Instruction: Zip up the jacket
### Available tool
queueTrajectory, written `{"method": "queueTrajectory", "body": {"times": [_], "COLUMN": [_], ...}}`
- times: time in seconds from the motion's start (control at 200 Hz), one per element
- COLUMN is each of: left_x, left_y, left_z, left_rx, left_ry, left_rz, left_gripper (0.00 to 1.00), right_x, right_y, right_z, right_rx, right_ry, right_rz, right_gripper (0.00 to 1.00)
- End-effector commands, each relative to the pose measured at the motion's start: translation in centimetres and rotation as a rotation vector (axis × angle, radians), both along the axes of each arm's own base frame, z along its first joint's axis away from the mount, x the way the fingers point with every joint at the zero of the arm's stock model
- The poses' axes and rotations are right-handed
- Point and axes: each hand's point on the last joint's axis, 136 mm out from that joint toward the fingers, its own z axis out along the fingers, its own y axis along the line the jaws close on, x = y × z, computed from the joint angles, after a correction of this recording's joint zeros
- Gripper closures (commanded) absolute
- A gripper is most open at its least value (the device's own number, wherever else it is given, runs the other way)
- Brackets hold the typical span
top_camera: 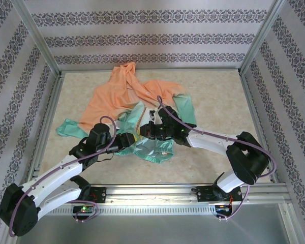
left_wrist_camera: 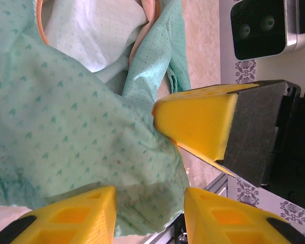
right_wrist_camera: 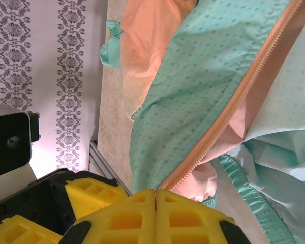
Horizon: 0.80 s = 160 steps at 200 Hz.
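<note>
The jacket [top_camera: 117, 96], large, thin and shiny, hooded, orange at the shoulders and fading to mint green at the hem, lies rumpled and unzipped on the pale mottled table [top_camera: 218, 101], hood toward the far wall and hem nearest the two arms. Both arms meet over the green hem. The right gripper [right_wrist_camera: 155, 192] has its yellow fingers pressed together on the hem, right at the foot of the orange zipper tape [right_wrist_camera: 236, 104], which runs taut away from the tips. The left gripper [left_wrist_camera: 150, 198] hovers just beside it with fingers [left_wrist_camera: 66, 213] apart, green cloth draped between them but not visibly clamped. The step in hand looks like gathering the same front panel that the right gripper holds. Done well, the left fingers would close on that panel near its zipper end rather than on loose cloth. The right hold would stay firm so the two ends can be lined up flat. Where the slider sits cannot be told.
</note>
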Motion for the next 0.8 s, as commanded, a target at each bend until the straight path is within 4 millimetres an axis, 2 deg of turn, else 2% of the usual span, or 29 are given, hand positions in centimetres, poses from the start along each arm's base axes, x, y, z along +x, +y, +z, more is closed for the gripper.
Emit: {"method": "queueTrajectory", "body": {"times": [0.0, 0.36, 0.695, 0.794], "left_x": [1.0, 1.1, 0.7, 0.4], "left_y": [-1.0, -1.9, -1.8, -1.5], "left_z": [2.7, 2.3, -0.1, -0.5], "left_rx": [-0.062, -0.099, -0.076, -0.046], "left_ry": [-0.066, -0.062, -0.008, 0.005], "left_rz": [0.015, -0.002, -0.003, -0.007], "left_gripper": [0.62, 0.67, 0.72, 0.71], "right_x": [0.0, -0.2, -0.2, -0.2], "right_y": [0.4, 0.2, 0.2, 0.0], "right_z": [1.8, 1.9, 2.1, 2.1], "right_rx": [0.008, -0.005, -0.001, -0.014], "right_ry": [-0.056, -0.066, -0.071, -0.077], "right_rz": [0.01, 0.011, 0.012, 0.011], "right_gripper": [1.0, 1.0, 1.0, 1.0]}}
